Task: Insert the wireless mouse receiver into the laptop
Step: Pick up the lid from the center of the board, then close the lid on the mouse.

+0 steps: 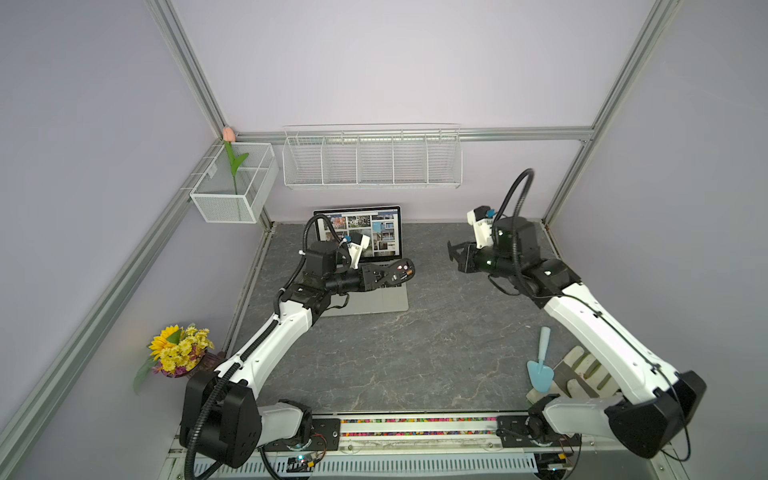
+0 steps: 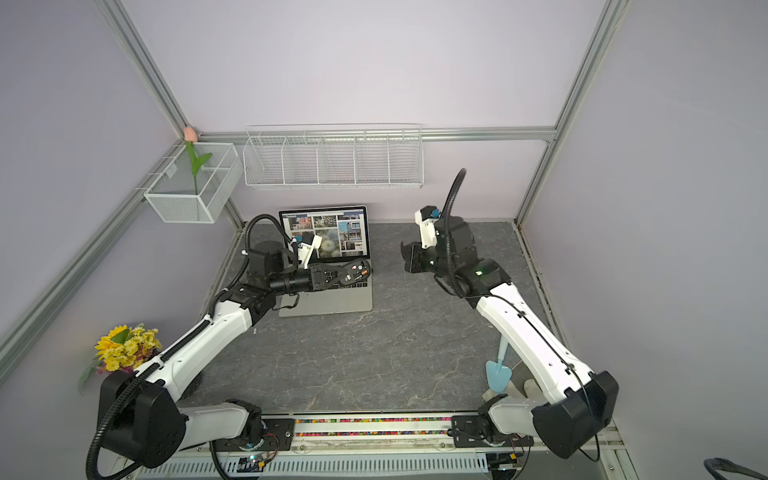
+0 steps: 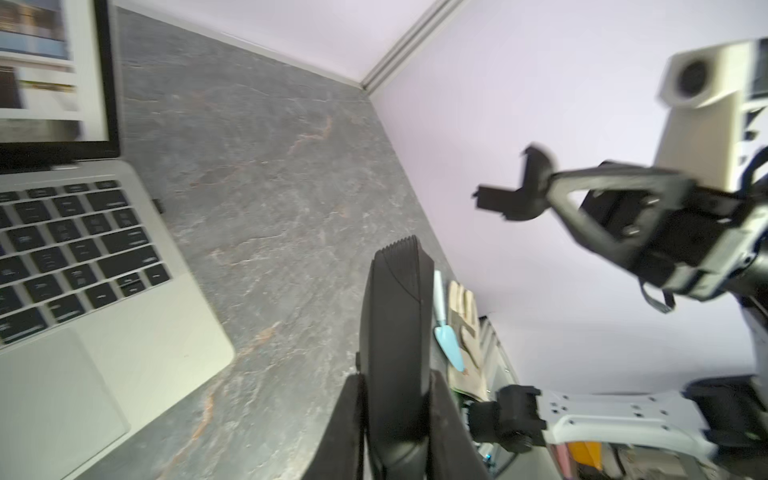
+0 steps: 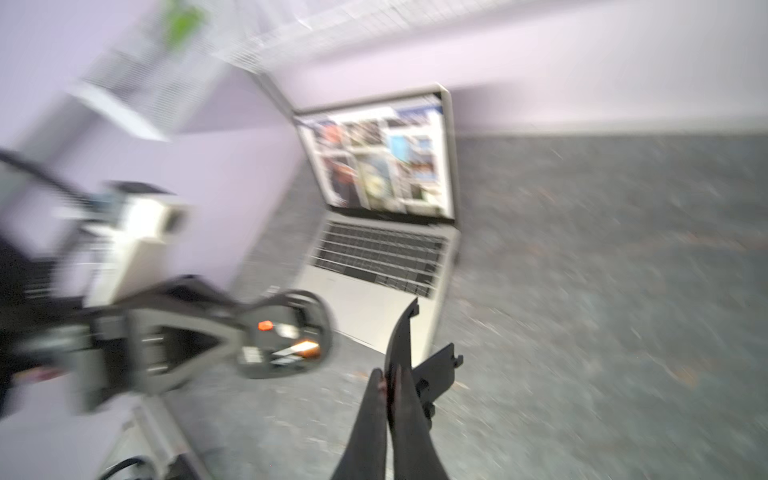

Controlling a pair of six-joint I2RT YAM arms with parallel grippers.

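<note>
The left arm (image 1: 266, 345) reached forward and inward, its wrist near level, and the left gripper (image 1: 386, 276) was clamped on a mouse (image 1: 402, 269) turned belly-up. The right arm (image 1: 602, 332) stretched forward with its wrist bent toward the robot's left, and the right gripper (image 1: 460, 252), well apart from the other, was pinched tight on a thin curved black cover (image 4: 400, 336).
</note>
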